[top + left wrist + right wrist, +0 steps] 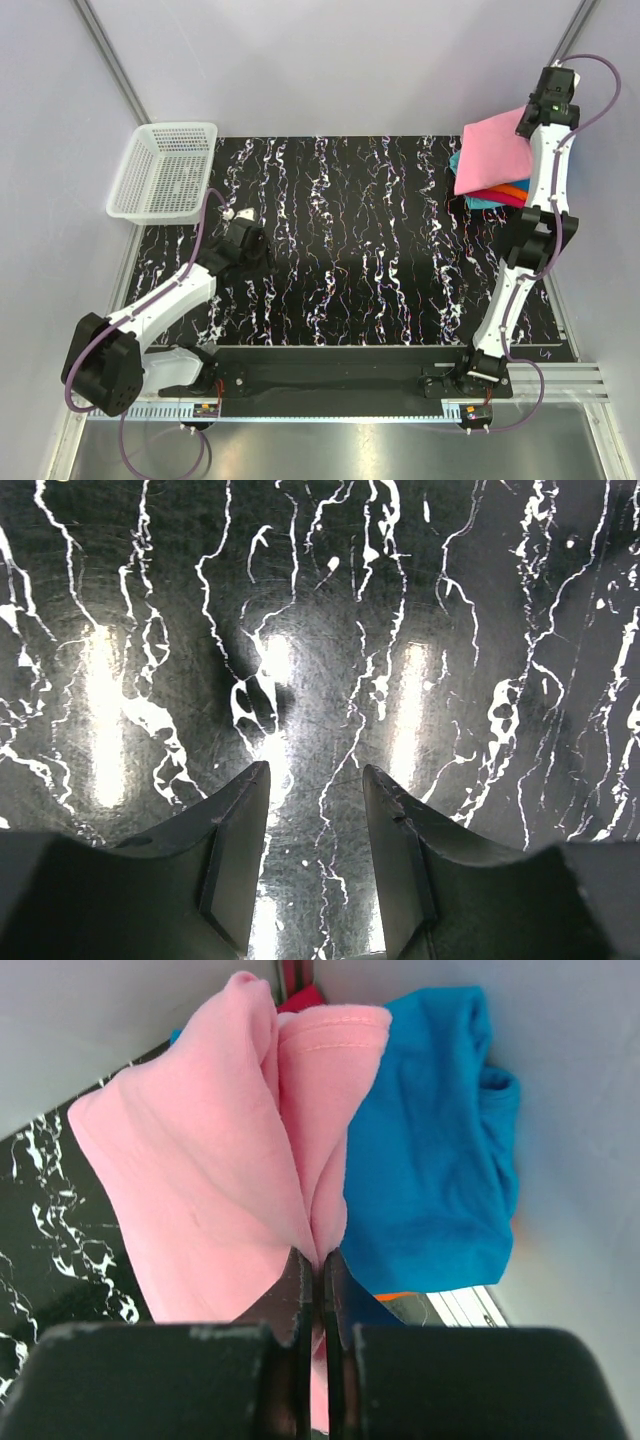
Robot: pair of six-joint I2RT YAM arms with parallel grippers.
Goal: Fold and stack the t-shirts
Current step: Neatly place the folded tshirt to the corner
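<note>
Black marbled bench [350, 250] carries the stack of folded t-shirts [497, 198] at its far right corner. The right claw [320, 1265] is pinched tight on a fold of the pink t-shirt [200, 1180], holding it over that stack, close to the wall [620, 250]. With only a thin pinch of cloth in the grip, the folds may fall open, or the shirt may land skewed across the teal-blue one [430, 1140] and drag the pile askew on release. The left claw [315, 800] hangs with jaws apart over bare bench, holding nothing and well away from the stack.
</note>
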